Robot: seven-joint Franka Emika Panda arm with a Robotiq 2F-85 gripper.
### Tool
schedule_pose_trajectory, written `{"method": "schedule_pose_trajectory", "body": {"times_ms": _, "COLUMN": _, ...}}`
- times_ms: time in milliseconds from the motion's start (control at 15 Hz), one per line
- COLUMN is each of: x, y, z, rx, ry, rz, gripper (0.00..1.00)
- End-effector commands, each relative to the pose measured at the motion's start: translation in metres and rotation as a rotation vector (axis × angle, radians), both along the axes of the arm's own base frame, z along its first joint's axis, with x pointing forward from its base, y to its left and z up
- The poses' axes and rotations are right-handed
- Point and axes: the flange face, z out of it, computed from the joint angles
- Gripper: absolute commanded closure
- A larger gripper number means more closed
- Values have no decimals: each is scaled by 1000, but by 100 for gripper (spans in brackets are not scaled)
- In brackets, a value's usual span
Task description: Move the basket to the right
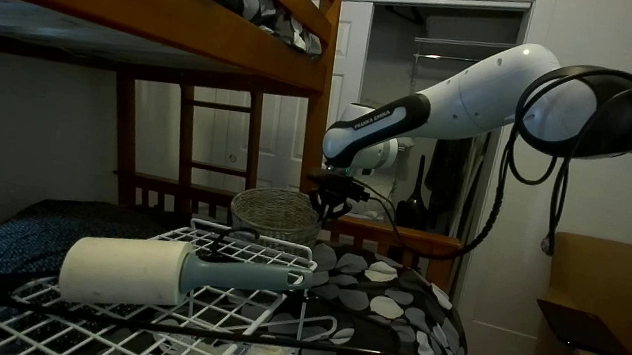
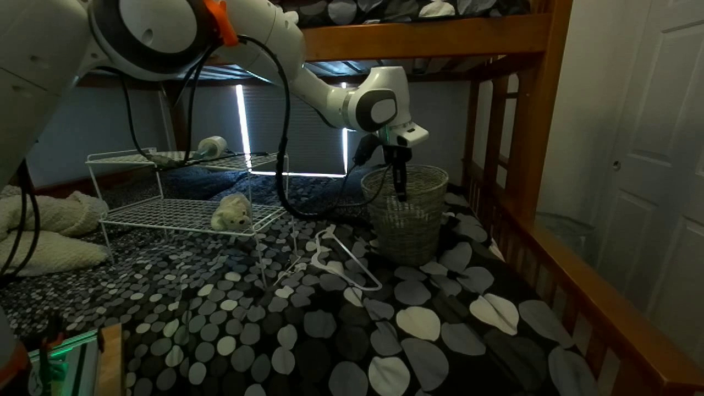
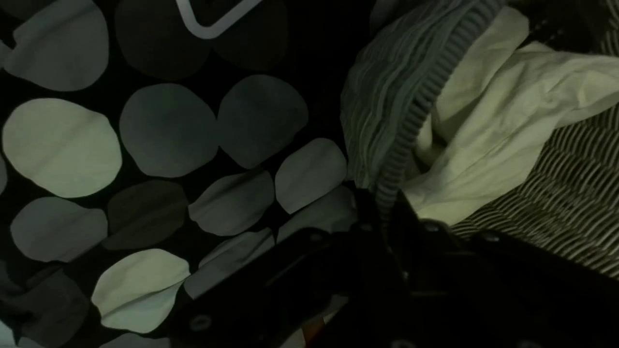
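The basket (image 1: 275, 215) is a round woven grey-beige bucket standing upright on the patterned bedding near the bed's end rail. It also shows in an exterior view (image 2: 410, 234) and at the right of the wrist view (image 3: 379, 92). A pale cloth (image 3: 503, 130) lies inside it. My gripper (image 1: 323, 214) is at the basket's rim and points down; it also shows in an exterior view (image 2: 401, 192). In the wrist view, the two dark fingers (image 3: 382, 200) are closed on the rim, one outside and one inside the wall. The basket's base is hidden in the wrist view.
A white wire rack (image 2: 176, 228) stands beside the basket, with a cream roll (image 1: 123, 271) on top and a plush toy (image 2: 234, 213) on its lower shelf. A white hanger (image 2: 352, 258) lies near the basket's base. A wooden bed rail (image 2: 594, 297) runs alongside.
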Motion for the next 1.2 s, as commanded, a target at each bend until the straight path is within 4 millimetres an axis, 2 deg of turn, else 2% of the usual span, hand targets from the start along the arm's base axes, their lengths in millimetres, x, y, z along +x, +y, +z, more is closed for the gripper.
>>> {"method": "schedule_pose_trajectory", "body": {"times_ms": 0, "x": -17, "y": 3, "z": 33, "rx": -22, "ry": 82, "rz": -29, "gripper": 97}}
{"method": "schedule_pose_trajectory", "body": {"times_ms": 267, "x": -41, "y": -2, "z": 66, "rx": -44, "ry": 149, "rz": -49, "gripper": 97}}
{"method": "schedule_pose_trajectory", "body": {"times_ms": 533, "x": -65, "y": -32, "z": 85, "rx": -73, "ry": 197, "rz": -105, "gripper": 97}}
{"method": "schedule_pose_trajectory", "body": {"times_ms": 800, "x": -86, "y": -69, "z": 80, "rx": -70, "ry": 210, "rz": -178, "gripper": 97}}
{"method": "schedule_pose_trajectory", "body": {"times_ms": 1133, "x": -110, "y": -104, "z": 66, "rx": -105, "ry": 254, "rz": -216, "gripper": 97}}
